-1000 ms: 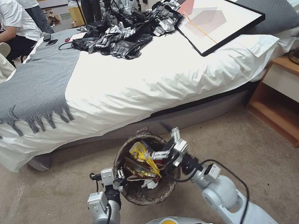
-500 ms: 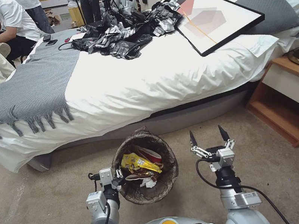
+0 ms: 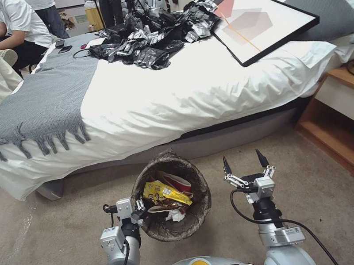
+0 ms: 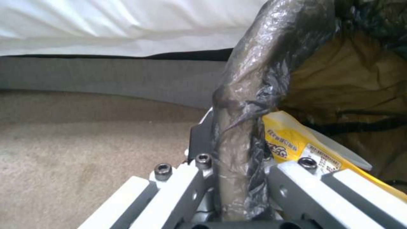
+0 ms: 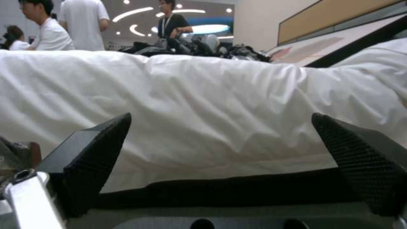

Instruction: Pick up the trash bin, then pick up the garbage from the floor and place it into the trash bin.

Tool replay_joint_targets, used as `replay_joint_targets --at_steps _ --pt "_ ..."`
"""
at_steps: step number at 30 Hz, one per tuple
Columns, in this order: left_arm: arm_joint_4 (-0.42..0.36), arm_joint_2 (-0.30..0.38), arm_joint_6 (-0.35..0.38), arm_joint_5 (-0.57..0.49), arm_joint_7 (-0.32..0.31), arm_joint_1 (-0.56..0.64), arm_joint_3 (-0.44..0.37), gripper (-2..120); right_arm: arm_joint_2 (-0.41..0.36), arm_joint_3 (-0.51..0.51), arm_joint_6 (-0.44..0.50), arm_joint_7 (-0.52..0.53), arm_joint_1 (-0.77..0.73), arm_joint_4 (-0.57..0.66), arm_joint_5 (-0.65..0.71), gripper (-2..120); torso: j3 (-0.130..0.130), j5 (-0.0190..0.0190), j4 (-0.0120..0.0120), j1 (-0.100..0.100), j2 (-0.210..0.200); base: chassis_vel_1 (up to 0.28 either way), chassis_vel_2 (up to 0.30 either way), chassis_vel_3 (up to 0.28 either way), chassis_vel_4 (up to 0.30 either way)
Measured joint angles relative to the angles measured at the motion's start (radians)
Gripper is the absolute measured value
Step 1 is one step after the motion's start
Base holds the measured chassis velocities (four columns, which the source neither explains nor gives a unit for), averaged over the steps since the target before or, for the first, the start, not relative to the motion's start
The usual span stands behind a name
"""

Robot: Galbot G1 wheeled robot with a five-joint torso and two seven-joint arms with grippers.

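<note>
The bed [image 3: 188, 90] spans the room ahead, and the trash bin [image 3: 178, 231] hangs just in front of its near edge, held above the carpeted floor [image 3: 341, 209] by the left tool [image 3: 138, 211], whose fingers are pinched on the liner-covered rim at the bin's left side. Garbage [image 3: 165, 193] already sits inside: a yellow wrapper, a red-and-white cup, white tissue. The right tool [image 3: 244, 168] hovers just right of the bin, its fingers spread wide and holding nothing, pointing toward the bed. To do this step well, I judge the bin should stay level and the rim grip firm, since the thin liner could slip between the fingers.
</note>
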Motion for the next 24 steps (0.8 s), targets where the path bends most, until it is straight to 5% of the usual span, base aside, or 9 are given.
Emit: replay_joint_targets --at_steps 24 --pt "-0.031 0.004 0.007 -0.018 0.001 0.003 -0.018 0 -0.014 0.020 -0.017 -0.009 0.052 -0.021 0.033 100 0.000 0.0000 0.0001 0.000 0.000 0.092 0.100 0.096 0.097"
